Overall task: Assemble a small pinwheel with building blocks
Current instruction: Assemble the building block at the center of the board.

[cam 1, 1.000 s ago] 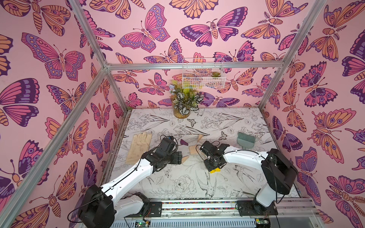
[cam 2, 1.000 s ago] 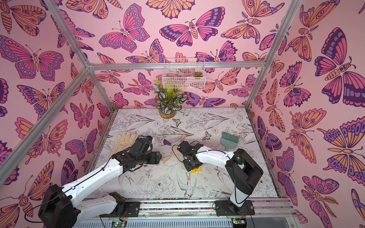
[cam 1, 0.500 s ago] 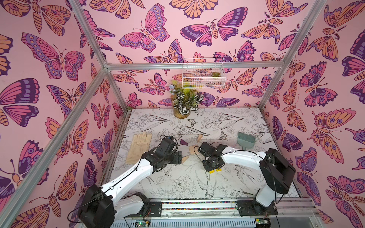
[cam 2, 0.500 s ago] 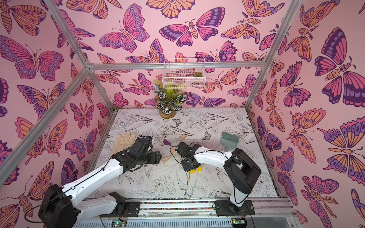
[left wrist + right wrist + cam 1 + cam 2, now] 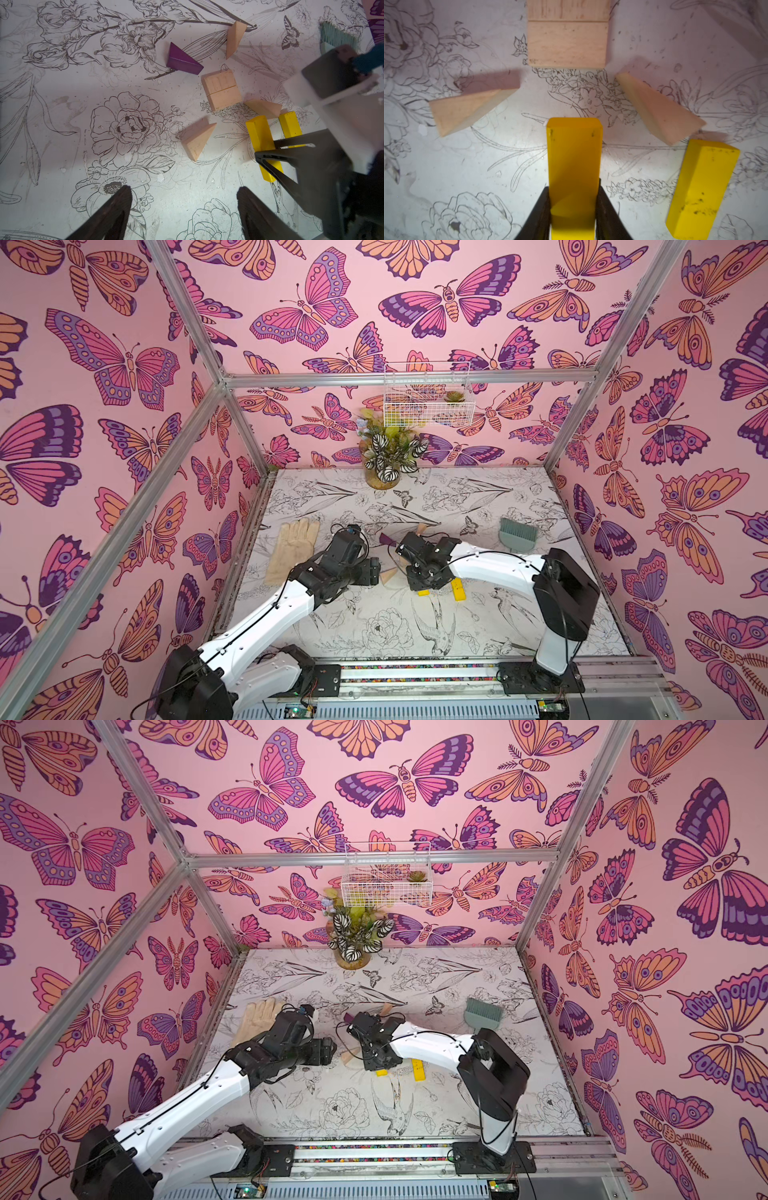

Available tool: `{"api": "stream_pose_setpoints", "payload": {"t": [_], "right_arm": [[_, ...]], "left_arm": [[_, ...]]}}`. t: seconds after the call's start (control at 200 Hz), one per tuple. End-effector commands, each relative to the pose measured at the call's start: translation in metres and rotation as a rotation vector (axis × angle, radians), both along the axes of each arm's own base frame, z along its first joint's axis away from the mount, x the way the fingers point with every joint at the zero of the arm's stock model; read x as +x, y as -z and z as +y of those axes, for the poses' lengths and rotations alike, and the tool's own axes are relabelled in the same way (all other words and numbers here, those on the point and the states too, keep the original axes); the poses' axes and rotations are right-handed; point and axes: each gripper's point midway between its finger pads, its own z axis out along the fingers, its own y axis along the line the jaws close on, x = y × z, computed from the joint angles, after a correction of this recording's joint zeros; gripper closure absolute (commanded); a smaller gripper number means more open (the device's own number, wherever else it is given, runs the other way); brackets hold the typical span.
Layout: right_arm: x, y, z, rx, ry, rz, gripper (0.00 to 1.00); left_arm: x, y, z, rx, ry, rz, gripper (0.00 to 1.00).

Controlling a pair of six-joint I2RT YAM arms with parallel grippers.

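Right wrist: yellow bar (image 5: 574, 166); seemingly scuffed

I am looking into a robot test cell, a staged lab booth rather than a home: an aluminium frame (image 5: 409, 379) holds flat wall panels (image 5: 124, 364) printed with butterflies, a flower-print sheet covers the desk (image 5: 374, 622), and a mounting rail (image 5: 415, 672) with exposed wiring runs along its near edge, both arm bases bolted on it
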Motion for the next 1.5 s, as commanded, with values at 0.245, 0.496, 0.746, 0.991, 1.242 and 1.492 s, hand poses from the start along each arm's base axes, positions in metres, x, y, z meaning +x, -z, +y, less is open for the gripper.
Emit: {"api": "stream_pose_setpoints", "payload": {"t": [0.245, 0.496, 0.746, 0.991, 1.242, 1.492], "right_arm": [[0.010, 0.014, 0.003, -0.086, 0.071, 0.019, 0.81], [0.013, 0.023, 0.004, -0.089, 0.089, 0.049, 0.81], [0.016, 0.030, 0.005, -0.088, 0.100, 0.067, 0.80], [0.019, 0.032, 0.007, -0.087, 0.102, 0.068, 0.79], [0.024, 0.033, 0.008, -0.093, 0.101, 0.059, 0.78], [0.027, 0.033, 0.007, -0.099, 0.108, 0.051, 0.77]], "left_arm": [[-0.006, 0.012, 0.011, 0.036, -0.006, 0.032, 0.17], [-0.006, 0.013, 0.012, 0.035, -0.010, 0.034, 0.17], [-0.010, 0.014, 0.018, 0.030, -0.026, 0.030, 0.17], [-0.012, 0.015, 0.020, 0.029, -0.028, 0.033, 0.16], [-0.011, 0.016, 0.019, 0.030, -0.024, 0.038, 0.16], [-0.011, 0.018, 0.019, 0.032, -0.024, 0.047, 0.16]]}}
